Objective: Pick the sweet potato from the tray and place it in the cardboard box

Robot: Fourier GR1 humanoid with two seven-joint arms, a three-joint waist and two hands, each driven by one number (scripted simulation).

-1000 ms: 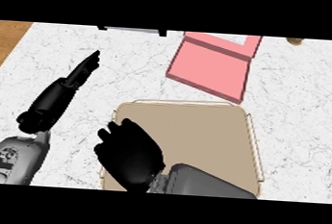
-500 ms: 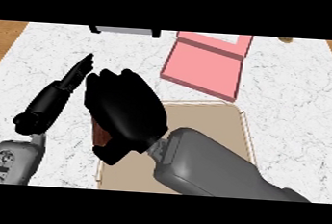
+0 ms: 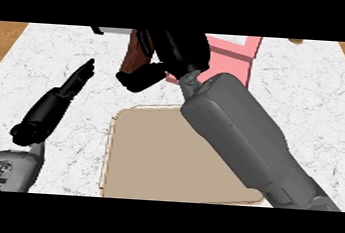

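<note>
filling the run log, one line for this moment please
right hand: shut on reddish-brown sweet potato, lifted | left hand: open | beige tray: bare | pink cardboard box: ahead

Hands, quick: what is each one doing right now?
Left hand: open, holding nothing.
Right hand: closed round the sweet potato.

The right hand (image 3: 176,51) curls round the sweet potato (image 3: 137,61) and covers most of it, so only a reddish-brown strip shows at the hand's left side. The right forearm (image 3: 237,135) hides the tan tray's (image 3: 158,157) right edge and its far right corner, and the same hand and arm cover the left part of the pink cardboard box (image 3: 234,62), whose far end is cut off by the view's top edge (as is a small grey thing (image 3: 114,31) there). At the top right a small brown object (image 3: 295,41) is too cropped to name, and the left forearm (image 3: 6,171) is cut by the lower edge.
</note>
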